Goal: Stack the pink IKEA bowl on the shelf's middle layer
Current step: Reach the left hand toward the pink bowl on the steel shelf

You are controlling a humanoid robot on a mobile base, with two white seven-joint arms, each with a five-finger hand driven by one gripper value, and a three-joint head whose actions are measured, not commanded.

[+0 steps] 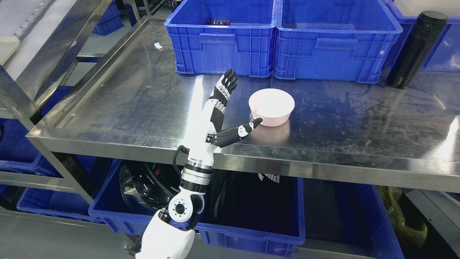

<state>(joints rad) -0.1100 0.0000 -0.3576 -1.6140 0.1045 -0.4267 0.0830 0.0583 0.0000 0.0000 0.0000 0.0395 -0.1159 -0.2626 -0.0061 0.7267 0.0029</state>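
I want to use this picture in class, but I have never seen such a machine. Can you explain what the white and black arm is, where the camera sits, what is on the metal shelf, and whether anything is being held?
The picture comes from a camera on a humanoid robot's head, looking down. The arm entering from the lower left is its left arm, ending in a left hand with fingers. The fingers are spread and hold nothing; the thumb tip reaches the side of a pink bowl. The right arm is out of view. The bowl stands upright on a steel shelf. Behind it are two blue crates, and at the far right a black flask. Below the shelf, more blue bins hold dark items.
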